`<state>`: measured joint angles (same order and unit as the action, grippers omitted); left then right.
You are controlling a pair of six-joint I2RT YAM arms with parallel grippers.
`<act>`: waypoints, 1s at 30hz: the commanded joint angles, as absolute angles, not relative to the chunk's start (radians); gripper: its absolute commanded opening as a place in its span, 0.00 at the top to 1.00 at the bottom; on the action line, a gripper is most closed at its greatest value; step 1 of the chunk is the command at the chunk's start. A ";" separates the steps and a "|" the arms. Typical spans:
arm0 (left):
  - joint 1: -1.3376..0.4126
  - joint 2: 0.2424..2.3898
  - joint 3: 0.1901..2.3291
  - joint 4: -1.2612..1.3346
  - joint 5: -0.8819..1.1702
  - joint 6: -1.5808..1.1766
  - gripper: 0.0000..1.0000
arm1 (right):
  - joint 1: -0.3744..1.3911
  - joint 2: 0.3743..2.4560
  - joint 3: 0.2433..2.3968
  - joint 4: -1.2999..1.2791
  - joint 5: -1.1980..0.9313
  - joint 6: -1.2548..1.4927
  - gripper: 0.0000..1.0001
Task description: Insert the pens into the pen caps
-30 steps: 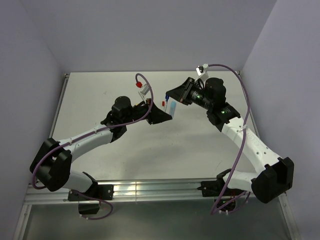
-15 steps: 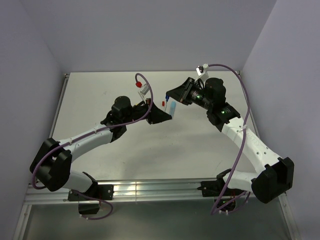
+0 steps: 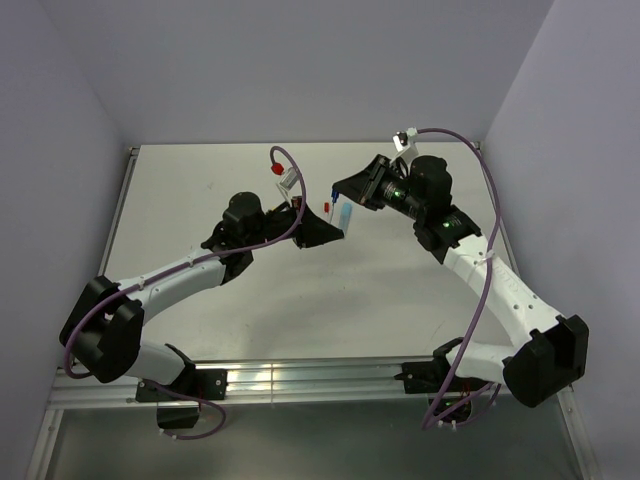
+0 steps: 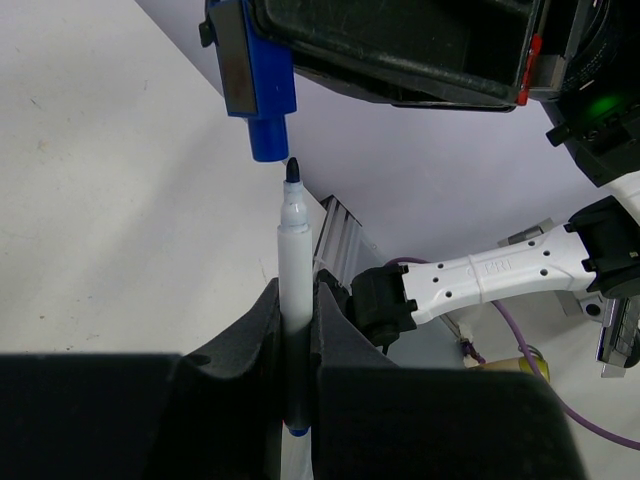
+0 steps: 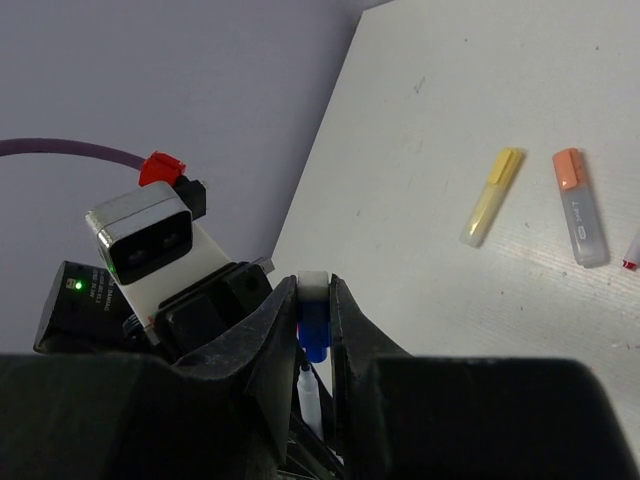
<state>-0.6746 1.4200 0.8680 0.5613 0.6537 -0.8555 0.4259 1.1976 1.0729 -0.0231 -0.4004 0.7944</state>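
Overhead view gives the layout only. L gripper point(image 3: 322, 227) and R gripper point(image 3: 345, 198) meet nose to nose above the middle of the pale grey tabletop point(image 3: 200, 190), with a pale sliver betw. them. It's too small there to tell pen from cap. The wrist cams fill that in.

L wrist view: the L gripper's black fingers are pressed together on the slim pale-barrelled pen with a dark felt tip point(image 4: 295, 240). They pinch it low on the barrel, and a blue butt end shows below the pads. The pen's long axis runs straight up the frame, tip uppermost. The short dark blue plastic cap point(image 4: 262, 95) hangs from the R gripper above, open mouth facing down twd the tip. The tip sits just below the mouth, at its right rim, with a hair of gap; not inside yet. The axes are near parallel but slightly offset.

R wrist view shows what the L cam can't: the R gripper's fingers are closed on the cap, nipping it on both sides, w/ the pen barrel just beyond it. Also seen only here, on the table well away from both grippers, are a yellow-capped yellowish highlighter point(image 5: 491, 198) and an orange-capped pale marker point(image 5: 580, 208). They lie flat near each other, not touching, capped ends toward the top of the frame. A red-tipped bit point(image 5: 632, 252) is cut off by the right edge; can't tell what it is.
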 commanded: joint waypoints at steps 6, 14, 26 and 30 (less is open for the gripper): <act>-0.675 1.422 0.865 0.620 0.661 -0.857 1.00 | 0.433 1.147 1.100 -0.009 -0.377 0.781 1.00; -0.676 1.424 0.867 0.615 0.661 -0.854 1.00 | 0.433 1.146 1.095 -0.005 -0.388 0.784 1.00; -0.675 1.416 0.876 0.592 0.652 -0.833 1.00 | 0.434 1.144 1.080 -0.003 -0.419 0.798 1.00; -0.675 1.407 0.879 0.583 0.647 -0.822 1.00 | 0.439 1.143 1.075 -0.003 -0.417 0.795 1.00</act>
<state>-0.6746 1.4204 0.8680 0.5560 0.6529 -0.8513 0.4271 1.1801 1.0729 -0.0231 -0.4084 0.7956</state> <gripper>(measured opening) 0.128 0.222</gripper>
